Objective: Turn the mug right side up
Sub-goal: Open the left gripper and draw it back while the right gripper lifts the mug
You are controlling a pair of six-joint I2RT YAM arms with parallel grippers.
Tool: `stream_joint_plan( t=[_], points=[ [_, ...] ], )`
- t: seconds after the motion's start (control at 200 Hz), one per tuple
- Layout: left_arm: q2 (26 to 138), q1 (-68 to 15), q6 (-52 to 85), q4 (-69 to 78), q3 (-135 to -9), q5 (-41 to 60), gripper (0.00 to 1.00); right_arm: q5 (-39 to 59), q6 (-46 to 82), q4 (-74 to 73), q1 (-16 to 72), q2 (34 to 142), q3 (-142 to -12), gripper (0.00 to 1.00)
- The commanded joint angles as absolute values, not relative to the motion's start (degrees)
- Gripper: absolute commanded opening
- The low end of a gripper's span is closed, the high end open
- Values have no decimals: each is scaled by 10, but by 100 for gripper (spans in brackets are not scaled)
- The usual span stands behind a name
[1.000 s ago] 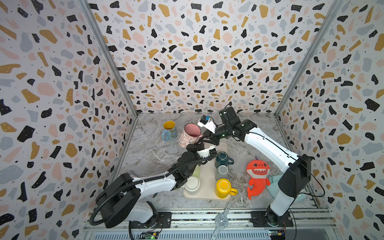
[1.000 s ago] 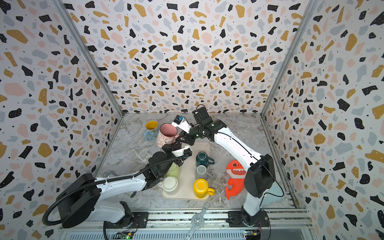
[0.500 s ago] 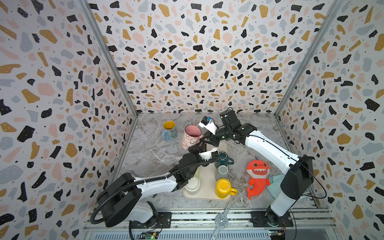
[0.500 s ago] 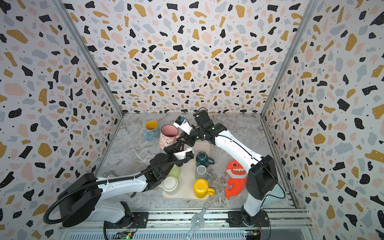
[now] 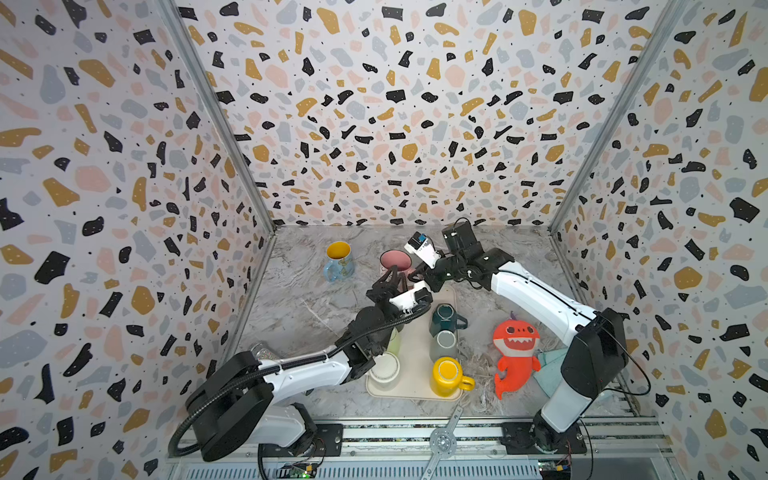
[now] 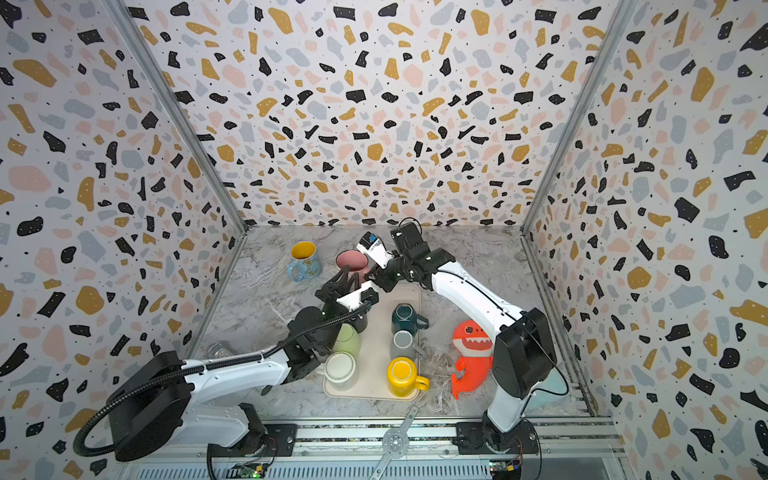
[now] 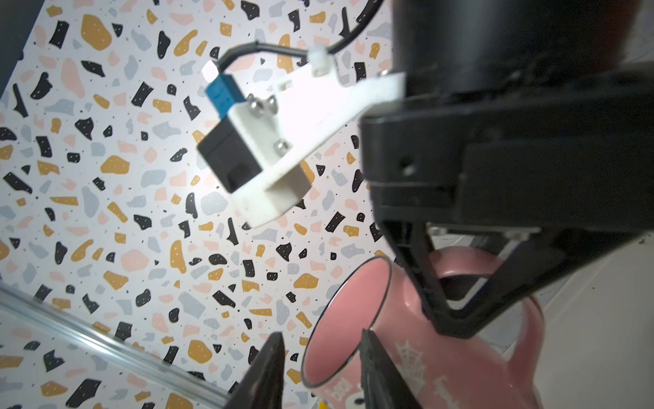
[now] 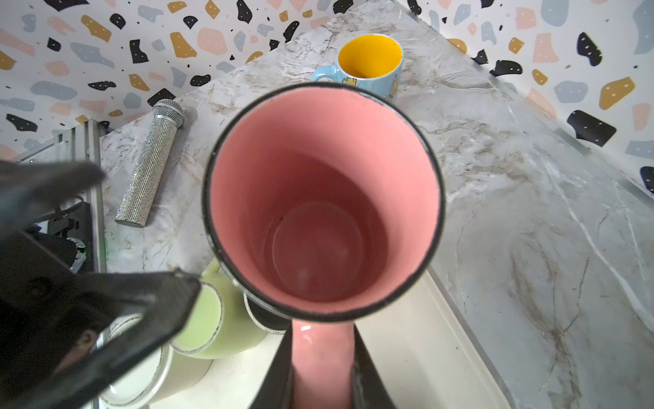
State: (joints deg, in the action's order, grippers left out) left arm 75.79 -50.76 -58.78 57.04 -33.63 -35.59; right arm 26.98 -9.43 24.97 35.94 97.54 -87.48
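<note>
The pink mug (image 5: pixel 395 262) (image 6: pixel 351 262) hangs over the tray's far end, its mouth up and tipped toward the top cameras. My right gripper (image 5: pixel 415 272) (image 8: pixel 322 340) is shut on the mug's handle (image 8: pixel 322 357), and the right wrist view looks straight into the pink hollow (image 8: pixel 318 212). My left gripper (image 5: pixel 390 277) (image 7: pixel 322 336) is open just beside the mug. Its two fingers stand outside the rim (image 7: pixel 311 350) without pressing it.
A cream tray (image 5: pixel 415 374) holds a dark green mug (image 5: pixel 444 318), a grey one (image 5: pixel 444 345), a yellow one (image 5: pixel 446 376), a white one (image 5: pixel 384 370) and a light green one (image 5: pixel 394 340). A blue mug (image 5: pixel 338 259), a red shark toy (image 5: pixel 515 353) and a silver microphone (image 8: pixel 148 163) lie around.
My left gripper has opened. The right gripper keeps the handle and has shifted the mug slightly right, its mouth turned further up.
</note>
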Motion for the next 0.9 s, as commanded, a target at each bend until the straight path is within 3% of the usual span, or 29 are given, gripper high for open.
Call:
stream_joint_plan(
  t=[0.0,0.175,0.33,0.511,0.896],
  points=[
    [726,-499,-536,595,-361,-417,38,269,-67,170,357,952,-901,0],
    [652,-452,-336,492,-388,-409,42,242,-30,136,360,973,-914,0],
    [575,-351,-106,376,-405,-307,47,169,-10,100,381,994,-920,0],
    [533,-261,51,305,-416,-210,53,112,2,82,388,1044,-960,0],
    [534,-207,143,238,-435,-115,55,66,0,72,399,1170,-1078,0]
  ],
)
